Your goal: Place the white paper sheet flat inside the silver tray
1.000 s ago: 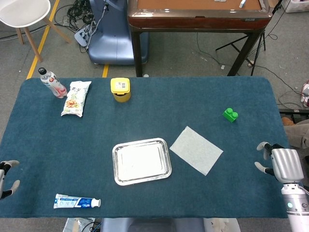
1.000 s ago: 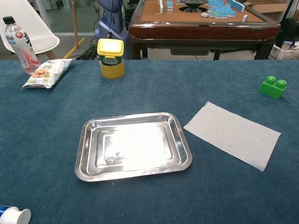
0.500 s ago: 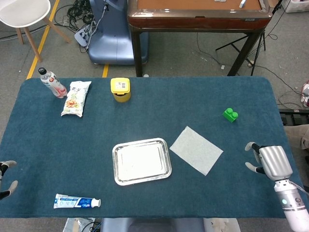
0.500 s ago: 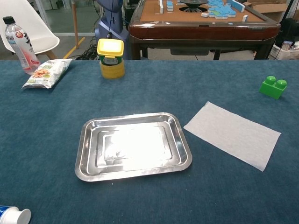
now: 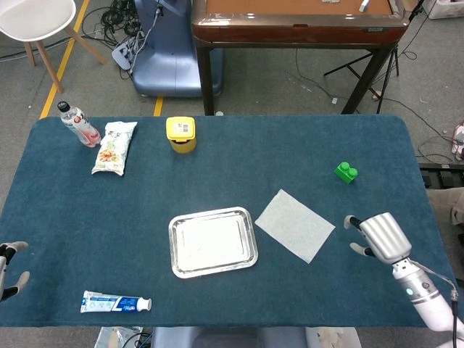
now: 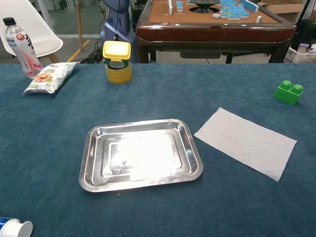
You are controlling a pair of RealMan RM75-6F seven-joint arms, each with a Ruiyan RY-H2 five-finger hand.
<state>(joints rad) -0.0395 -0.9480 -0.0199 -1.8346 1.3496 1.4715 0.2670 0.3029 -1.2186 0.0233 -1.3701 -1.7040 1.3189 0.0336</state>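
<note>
Fingers [image 5: 353,222] of the right hand [image 5: 377,236], spread and empty beside the white paper sheet [image 5: 295,225], may crumple it or push it along the table [image 5: 290,152] instead of lifting it toward the silver tray [image 5: 212,241].

Right robot hand [image 5: 379,236]: silver-grey metallic back, dark fingers with pale tips, white forearm carrying a small green light and a thin dark cable. Left robot hand [image 5: 9,270]: dark fingers, pale tips, mostly out of frame.

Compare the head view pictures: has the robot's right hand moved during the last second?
Yes. The right hand has travelled left, from the table's right edge towards the white paper sheet, which lies where it was beside the silver tray.
</note>
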